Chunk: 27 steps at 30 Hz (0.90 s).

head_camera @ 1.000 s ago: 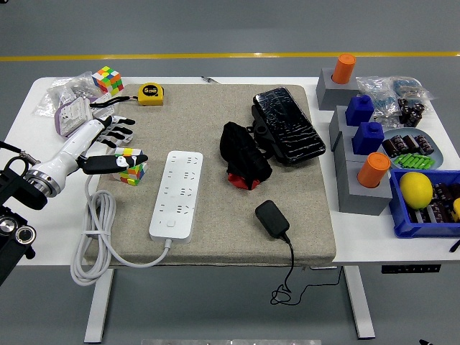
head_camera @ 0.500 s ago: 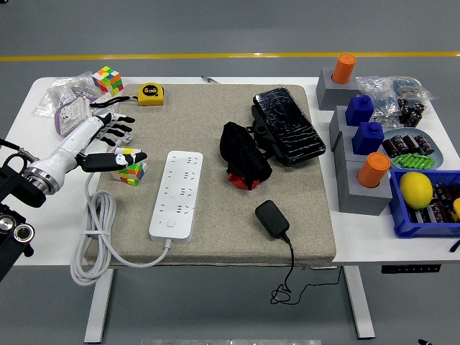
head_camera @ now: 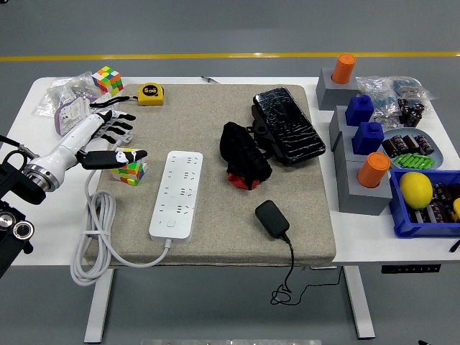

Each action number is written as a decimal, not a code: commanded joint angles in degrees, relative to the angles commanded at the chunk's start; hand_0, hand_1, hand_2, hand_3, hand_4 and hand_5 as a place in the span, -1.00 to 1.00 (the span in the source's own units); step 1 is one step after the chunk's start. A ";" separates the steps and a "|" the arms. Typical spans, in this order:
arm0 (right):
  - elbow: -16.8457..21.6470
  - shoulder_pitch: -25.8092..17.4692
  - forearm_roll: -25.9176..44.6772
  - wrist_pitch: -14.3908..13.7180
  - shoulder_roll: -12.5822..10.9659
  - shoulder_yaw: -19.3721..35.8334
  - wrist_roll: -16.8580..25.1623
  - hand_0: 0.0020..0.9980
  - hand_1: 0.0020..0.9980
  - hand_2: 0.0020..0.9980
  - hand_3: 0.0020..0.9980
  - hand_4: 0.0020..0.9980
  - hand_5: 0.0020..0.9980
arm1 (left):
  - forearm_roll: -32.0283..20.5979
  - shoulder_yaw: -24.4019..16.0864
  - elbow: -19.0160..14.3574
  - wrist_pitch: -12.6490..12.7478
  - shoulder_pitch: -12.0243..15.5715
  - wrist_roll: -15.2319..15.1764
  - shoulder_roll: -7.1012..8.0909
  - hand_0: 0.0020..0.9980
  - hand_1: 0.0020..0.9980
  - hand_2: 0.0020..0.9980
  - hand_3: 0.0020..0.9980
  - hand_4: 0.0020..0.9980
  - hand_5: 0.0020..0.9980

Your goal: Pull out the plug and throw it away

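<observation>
Black plug (head_camera: 272,217) lies loose on the beige mat (head_camera: 215,129), near its front right corner, cord (head_camera: 290,277) trailing off the surface (head_camera: 29,100) edge. It sits apart from the white power strip (head_camera: 177,194), right of it. Left hand (head_camera: 108,140) is well apart, far left beyond the strip, fingers spread, holding nothing, thumb over a small colour cube (head_camera: 130,169). Right hand isn't visible.
</observation>
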 joint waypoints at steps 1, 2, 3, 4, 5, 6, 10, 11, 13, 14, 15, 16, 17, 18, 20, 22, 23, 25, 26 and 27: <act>0.00 -0.01 -0.04 -0.01 -0.01 0.08 -0.02 0.28 0.36 0.37 0.21 1.00 -0.03 | -0.01 -0.01 -0.01 0.01 0.00 -0.02 0.00 0.08 0.41 0.47 0.59 0.88 -0.15; 0.00 -0.02 -0.09 -0.02 -0.04 0.15 -0.03 0.28 0.36 0.37 0.21 1.00 -0.03 | -0.03 -0.05 -0.02 0.03 0.00 -0.06 0.01 0.08 0.41 0.47 0.59 0.88 -0.15; 0.00 -0.03 -0.10 -0.02 -0.06 0.18 -0.04 0.28 0.36 0.37 0.21 1.00 -0.03 | -0.03 -0.08 -0.03 0.03 -0.01 -0.07 0.02 0.08 0.41 0.47 0.59 0.88 -0.15; 0.00 -0.05 -0.12 -0.02 -0.09 0.21 -0.05 0.28 0.36 0.37 0.21 1.00 -0.03 | -0.03 -0.12 -0.02 0.04 -0.01 -0.09 0.02 0.08 0.41 0.47 0.59 0.88 -0.15; 0.00 -0.07 -0.13 -0.02 -0.09 0.22 -0.05 0.28 0.36 0.37 0.21 1.00 -0.03 | -0.03 -0.14 -0.03 0.04 -0.01 -0.10 0.03 0.08 0.41 0.47 0.59 0.88 -0.15; 0.00 -0.08 -0.16 -0.02 -0.09 0.24 -0.08 0.28 0.36 0.37 0.21 1.00 -0.03 | -0.05 -0.22 -0.06 0.06 -0.01 -0.13 0.03 0.08 0.41 0.47 0.59 0.88 -0.15; 0.00 -0.04 -0.14 -0.02 -0.07 0.37 -0.04 0.28 0.36 0.37 0.21 1.00 -0.03 | -0.06 -0.34 -0.10 -0.01 -0.15 -0.14 -0.02 0.07 0.41 0.47 0.59 0.88 -0.15; 0.00 -0.03 -0.11 -0.01 -0.06 0.36 -0.04 0.28 0.36 0.37 0.21 1.00 -0.03 | -0.03 -0.32 -0.10 -0.02 -0.18 -0.14 -0.03 0.07 0.41 0.47 0.59 0.88 -0.15; 0.00 -0.01 -0.09 -0.01 -0.04 0.38 -0.03 0.28 0.36 0.37 0.21 1.00 -0.03 | -0.02 -0.30 -0.08 -0.05 -0.27 -0.13 -0.06 0.07 0.41 0.47 0.59 0.88 -0.15; 0.00 0.00 -0.09 -0.01 -0.04 0.41 -0.02 0.28 0.36 0.37 0.21 1.00 -0.03 | -0.03 -0.31 -0.09 -0.04 -0.30 -0.14 -0.07 0.07 0.41 0.47 0.59 0.88 -0.15; 0.00 0.00 -0.07 -0.01 -0.04 0.41 0.00 0.28 0.36 0.37 0.21 1.00 -0.03 | -0.03 -0.32 -0.09 -0.03 -0.31 -0.15 -0.08 0.07 0.40 0.47 0.59 0.87 -0.15; 0.00 0.00 -0.13 -0.02 -0.06 0.47 -0.03 0.28 0.36 0.37 0.21 1.00 -0.03 | -0.05 -0.32 -0.09 -0.04 -0.35 -0.15 -0.11 0.07 0.40 0.47 0.59 0.87 -0.15; 0.00 -0.01 -0.15 -0.03 -0.07 0.50 -0.03 0.28 0.36 0.37 0.21 1.00 -0.03 | -0.05 -0.32 -0.09 -0.04 -0.36 -0.16 -0.13 0.07 0.40 0.47 0.59 0.87 -0.15; 0.00 -0.01 -0.11 -0.03 -0.09 0.45 -0.03 0.28 0.36 0.37 0.21 1.00 -0.03 | -0.06 -0.32 -0.08 -0.04 -0.37 -0.17 -0.15 0.07 0.40 0.47 0.59 0.87 -0.15; 0.00 0.00 -0.11 -0.02 -0.12 0.39 0.00 0.28 0.36 0.37 0.21 1.00 -0.03 | -0.07 -0.30 -0.01 -0.05 -0.46 -0.17 -0.16 0.07 0.40 0.47 0.59 0.87 -0.15; 0.00 0.04 -0.12 -0.03 -0.13 0.46 0.01 0.28 0.36 0.37 0.21 1.00 -0.03 | -0.02 -0.30 0.10 -0.09 -0.54 -0.16 -0.17 0.07 0.40 0.47 0.59 0.88 -0.15; 0.00 0.04 -0.10 -0.03 -0.14 0.42 0.04 0.28 0.36 0.37 0.21 1.00 -0.03 | -0.03 -0.29 0.13 -0.10 -0.58 -0.17 -0.16 0.07 0.40 0.47 0.59 0.88 -0.15; 0.00 0.02 -0.09 -0.02 -0.16 0.42 0.04 0.28 0.36 0.37 0.21 1.00 -0.03 | -0.01 -0.31 0.12 -0.12 -0.69 -0.18 -0.13 0.07 0.40 0.47 0.59 0.88 -0.15; 0.00 -0.01 -0.13 -0.01 -0.15 0.45 0.01 0.28 0.36 0.37 0.21 1.00 -0.03 | -0.02 -0.33 0.10 -0.12 -0.69 -0.19 -0.13 0.07 0.40 0.47 0.59 0.87 -0.14; 0.00 -0.08 -0.18 0.00 -0.14 0.46 -0.03 0.28 0.36 0.37 0.21 1.00 -0.03 | -0.06 -0.35 0.07 -0.10 -0.70 -0.23 -0.13 0.07 0.40 0.47 0.59 0.87 -0.14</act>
